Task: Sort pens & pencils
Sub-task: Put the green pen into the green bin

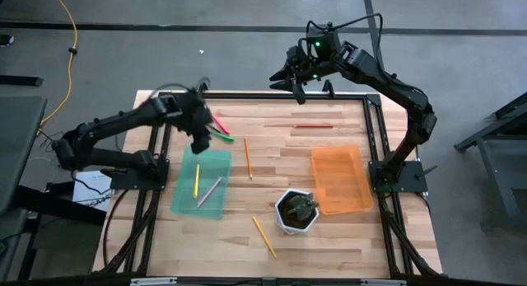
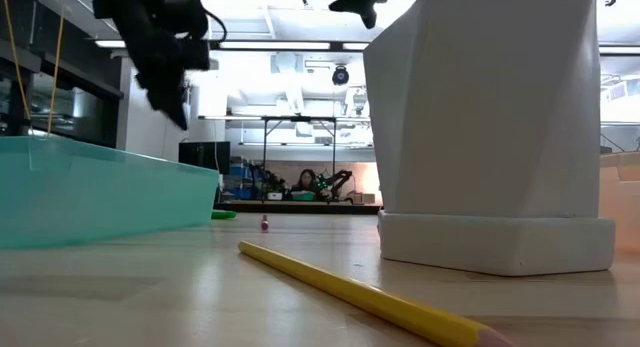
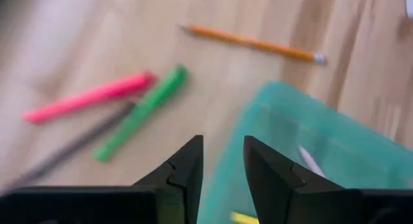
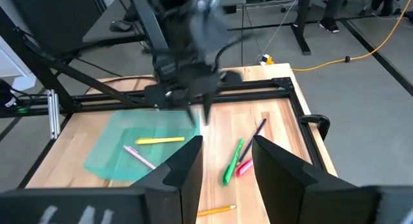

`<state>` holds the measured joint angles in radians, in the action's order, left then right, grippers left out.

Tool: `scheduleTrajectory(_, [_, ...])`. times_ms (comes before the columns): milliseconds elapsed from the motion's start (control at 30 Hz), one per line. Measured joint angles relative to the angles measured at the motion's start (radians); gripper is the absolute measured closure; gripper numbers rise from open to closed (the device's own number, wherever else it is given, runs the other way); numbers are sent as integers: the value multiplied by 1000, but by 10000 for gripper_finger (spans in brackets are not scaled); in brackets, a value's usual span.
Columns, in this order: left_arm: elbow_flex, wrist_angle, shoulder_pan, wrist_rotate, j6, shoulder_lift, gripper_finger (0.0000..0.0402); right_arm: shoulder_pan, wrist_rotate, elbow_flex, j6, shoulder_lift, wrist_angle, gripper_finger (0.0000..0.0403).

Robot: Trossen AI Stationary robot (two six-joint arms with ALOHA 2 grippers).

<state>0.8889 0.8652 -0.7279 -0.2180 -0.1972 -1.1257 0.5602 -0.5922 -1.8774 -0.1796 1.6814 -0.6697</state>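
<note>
My left gripper (image 1: 200, 143) hovers open and empty over the far edge of the green tray (image 1: 185, 205); its fingers (image 3: 222, 161) show a narrow gap. A pink pen (image 3: 90, 95), a green pen (image 3: 139, 114) and a dark pen (image 3: 71, 146) lie on the table just beyond the tray. A yellow pen (image 1: 197, 180) and a silver-grey pen (image 1: 209, 191) lie in the tray. An orange pencil (image 1: 248, 158), a red-brown pencil (image 1: 313, 126) and a yellow-orange pencil (image 1: 263, 236) lie flat on the table. My right gripper (image 1: 292, 84) waits open (image 4: 226, 161) above the table's far edge.
An orange tray (image 1: 360, 175) lies at the right. A white pot (image 1: 282, 222) with a plant stands near the middle front, between the two trays. In the low view the pot (image 2: 490, 127) blocks the right side, and the yellow-orange pencil (image 2: 370, 299) lies in front.
</note>
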Motion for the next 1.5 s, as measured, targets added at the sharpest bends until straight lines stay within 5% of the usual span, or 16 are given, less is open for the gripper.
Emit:
scheduleTrajectory(267, [152,92,-217,-93,-298,-74,304,0,11,0,23,0,5,276])
scheduleTrajectory(500, [202,156,-289,-85,-470,-205,305,0,18,0,44,0,23,276])
scheduleTrajectory(967, [204,146,-158,-68,-719,-338,305,0,19,0,36,0,24,276])
scheduleTrajectory(1500, [204,83,-37,87,-662,-487,305,0,18,0,33,0,15,276])
